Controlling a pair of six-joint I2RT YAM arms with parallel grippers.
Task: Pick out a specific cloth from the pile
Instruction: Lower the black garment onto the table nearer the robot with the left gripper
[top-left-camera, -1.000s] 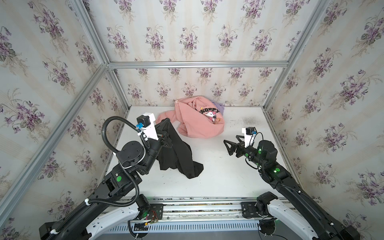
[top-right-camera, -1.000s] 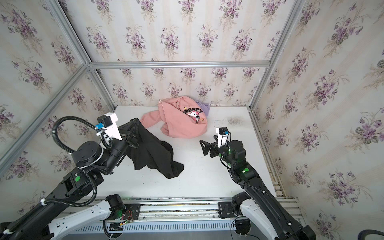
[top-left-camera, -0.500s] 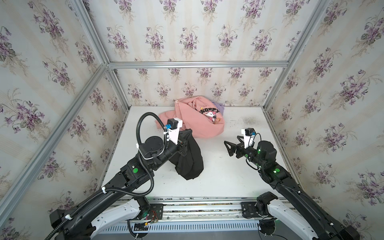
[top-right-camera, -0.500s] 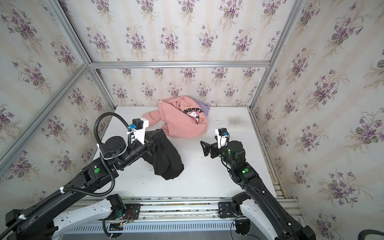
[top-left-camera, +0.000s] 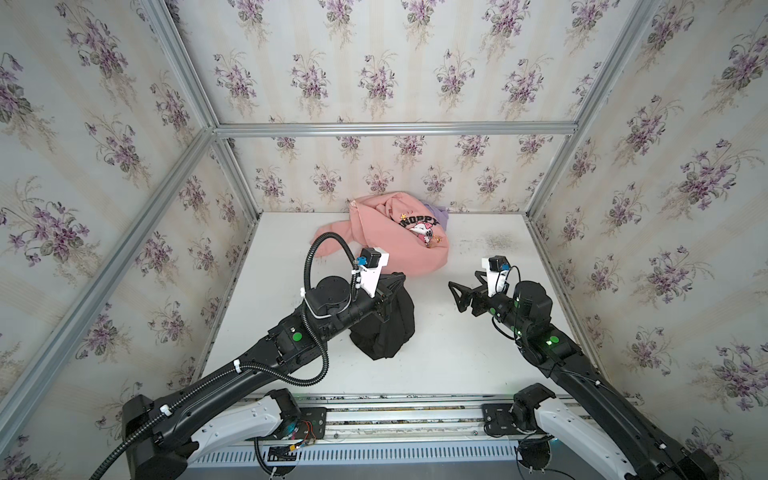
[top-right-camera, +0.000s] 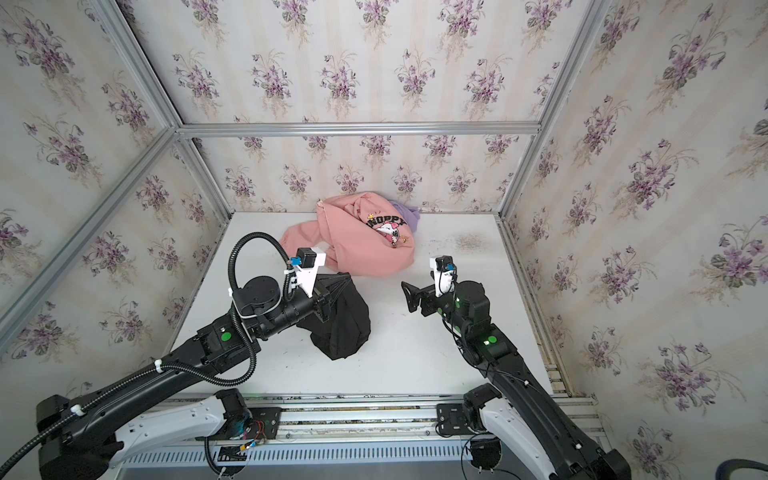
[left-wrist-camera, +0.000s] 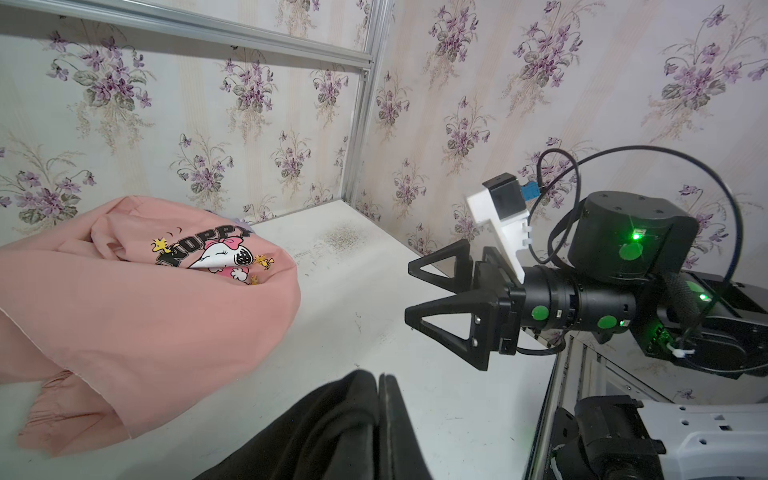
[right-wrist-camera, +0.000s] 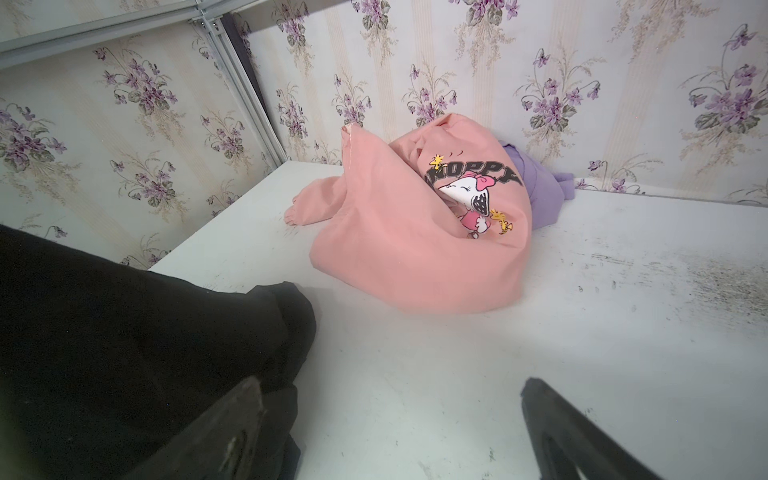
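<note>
Your left pincer (top-left-camera: 395, 286) is clamped tight on the top of the plain, soft black cloth (top-left-camera: 386, 328). The fabric hangs from it in a bunched, creased column over the middle of the flat white counter (top-left-camera: 457, 365). Whether the lowest fold rests on the counter, I cannot tell.

Now the edges. The black cloth is clear of the pile (top-left-camera: 386, 224), and the right wrist view shows a strip of bare counter between them. The pile itself is tucked against the floral-papered back wall (top-left-camera: 374, 174). Beside the black cloth, open counter runs across to your right pincer (left-wrist-camera: 409, 289). It hovers with jaws spread wide and nothing in them, its black triangular fingers pointing toward the cloth. Nearer you, the counter is bare all the way to the metal front rail (top-left-camera: 395, 411).

Count them: three garments, two in the pile and one in your grip. You have two arms and two pincers.

The pink sweatshirt with black letters and a cartoon print (top-left-camera: 415, 257) is smooth and slumped in broad folds, one sleeve trailing along the counter. The small lavender cloth (top-left-camera: 439, 214) peeks out behind it, crumpled against the wall. A grey scuffed patch (top-left-camera: 496, 241) marks the counter near the far right corner.
</note>
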